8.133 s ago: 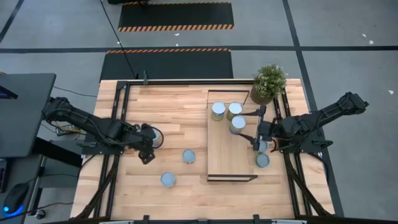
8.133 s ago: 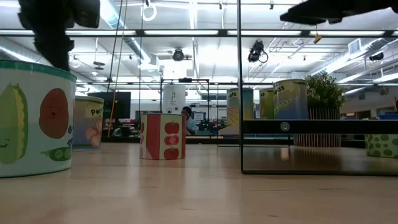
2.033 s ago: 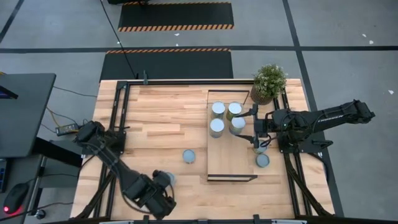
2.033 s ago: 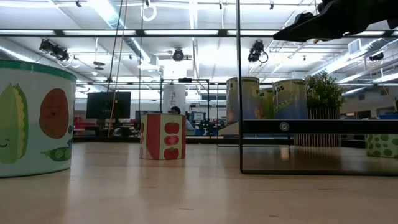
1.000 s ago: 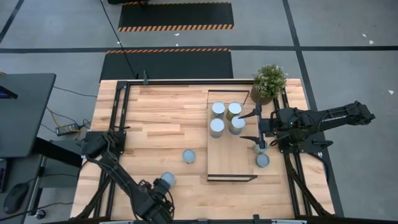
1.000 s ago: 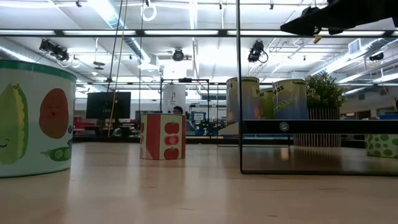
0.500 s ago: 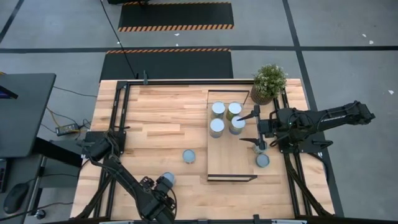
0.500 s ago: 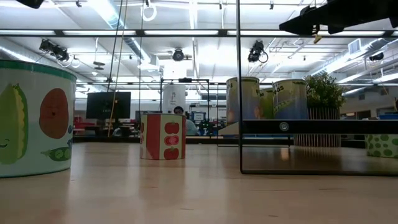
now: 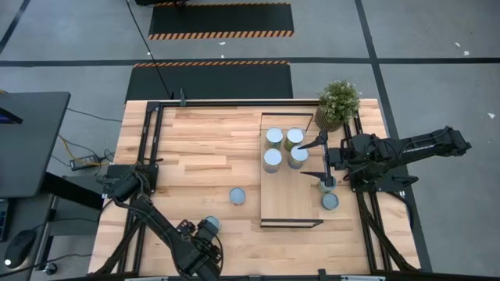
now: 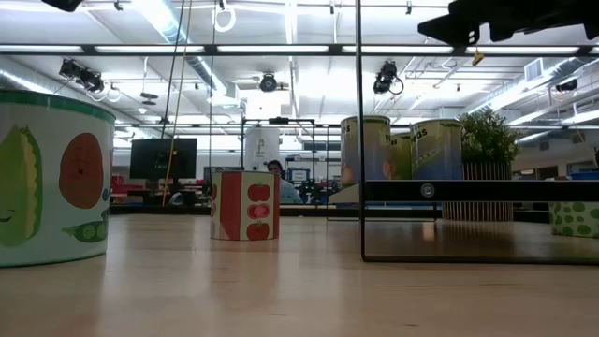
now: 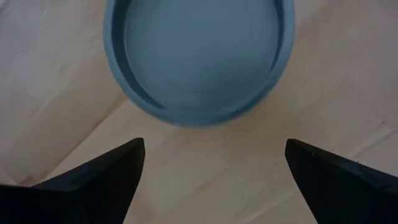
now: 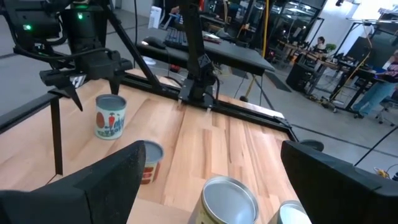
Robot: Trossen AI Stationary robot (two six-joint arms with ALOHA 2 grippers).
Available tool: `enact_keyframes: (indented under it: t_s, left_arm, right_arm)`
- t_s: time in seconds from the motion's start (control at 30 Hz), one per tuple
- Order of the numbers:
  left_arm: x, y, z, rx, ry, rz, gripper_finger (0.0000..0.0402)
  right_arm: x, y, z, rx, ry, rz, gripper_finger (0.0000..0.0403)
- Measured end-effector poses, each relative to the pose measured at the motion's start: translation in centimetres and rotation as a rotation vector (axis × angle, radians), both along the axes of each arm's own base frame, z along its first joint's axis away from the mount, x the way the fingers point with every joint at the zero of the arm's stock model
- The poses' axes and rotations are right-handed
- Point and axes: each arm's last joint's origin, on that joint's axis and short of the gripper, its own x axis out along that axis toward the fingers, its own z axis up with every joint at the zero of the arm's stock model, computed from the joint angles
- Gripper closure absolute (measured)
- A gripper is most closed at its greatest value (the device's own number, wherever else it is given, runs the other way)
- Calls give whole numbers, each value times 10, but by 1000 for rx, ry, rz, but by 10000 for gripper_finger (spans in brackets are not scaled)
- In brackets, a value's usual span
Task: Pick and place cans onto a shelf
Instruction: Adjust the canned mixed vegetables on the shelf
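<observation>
Left claw [image 9: 205, 234], jaws spread wide and empty, hung just beside a can [image 11: 198, 59] on the surface [image 9: 203, 148], the can's top just ahead of its fingertips [image 11: 106, 171]. Good practice was to centre the jaws across the can before descending and closing. Right claw [image 9: 319, 160], also released, waited above the shelf [image 9: 287, 199] beside four cans [image 9: 273, 159].
</observation>
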Motion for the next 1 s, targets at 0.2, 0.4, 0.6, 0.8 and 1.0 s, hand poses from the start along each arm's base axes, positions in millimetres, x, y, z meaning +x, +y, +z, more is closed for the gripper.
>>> enact_keyframes:
  t_s: [0.2, 0.4, 0.6, 0.8, 1.0]
  left_arm:
    - [2, 3, 0, 10, -8, 10, 8]
    - [5, 3, -8, 57, -18, 8, 8]
    - [9, 5, -13, 63, -18, 27, 8]
    - [12, 7, -13, 79, -66, 65, 8]
    - [18, 11, -12, 98, -115, 92, 8]
  right_arm:
    - [3, 0, -1, -6, 0, 6, 21]
    - [3, 1, -1, -15, 5, 37, 21]
    - [3, 2, -2, -24, 8, 55, 21]
    - [3, 2, -3, -17, 23, 64, 21]
    - [4, 3, -14, -38, -10, 79, 21]
